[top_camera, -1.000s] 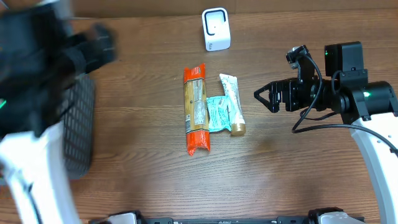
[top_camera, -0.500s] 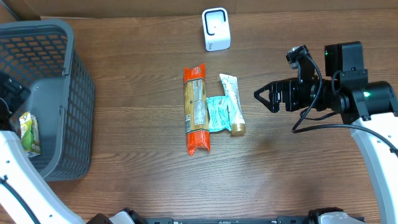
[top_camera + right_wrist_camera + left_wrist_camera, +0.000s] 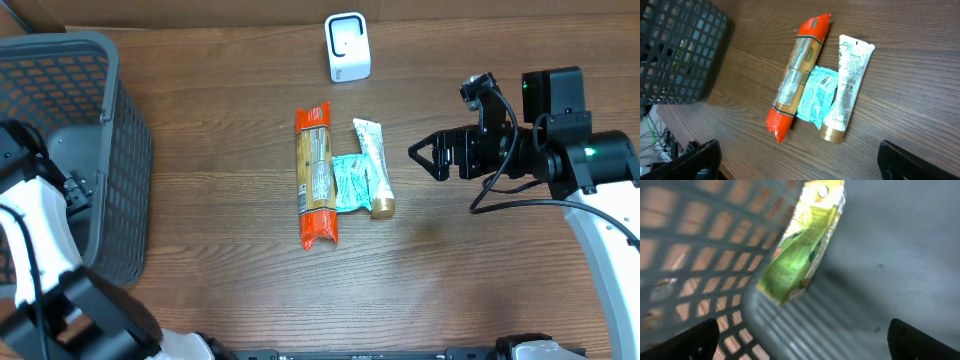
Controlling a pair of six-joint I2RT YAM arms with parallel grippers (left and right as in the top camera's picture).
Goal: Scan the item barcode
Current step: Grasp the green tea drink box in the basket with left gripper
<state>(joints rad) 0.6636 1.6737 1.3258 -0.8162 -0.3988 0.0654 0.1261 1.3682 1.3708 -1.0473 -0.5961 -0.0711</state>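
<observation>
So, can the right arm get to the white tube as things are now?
Probably yes. The right claw is open and points at the white tube, with only bare table between them. The teal packet lies against the tube on its far side, so it should not block the approach.

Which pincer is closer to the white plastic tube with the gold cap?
Right. The right pincer hangs open to the right of the white gold-capped tube; the left pincer is far off inside the grey mesh basket.

Pasta packet (image 3: 315, 175) looks glossy plastic, table (image 3: 220, 290) matt wood.
</observation>
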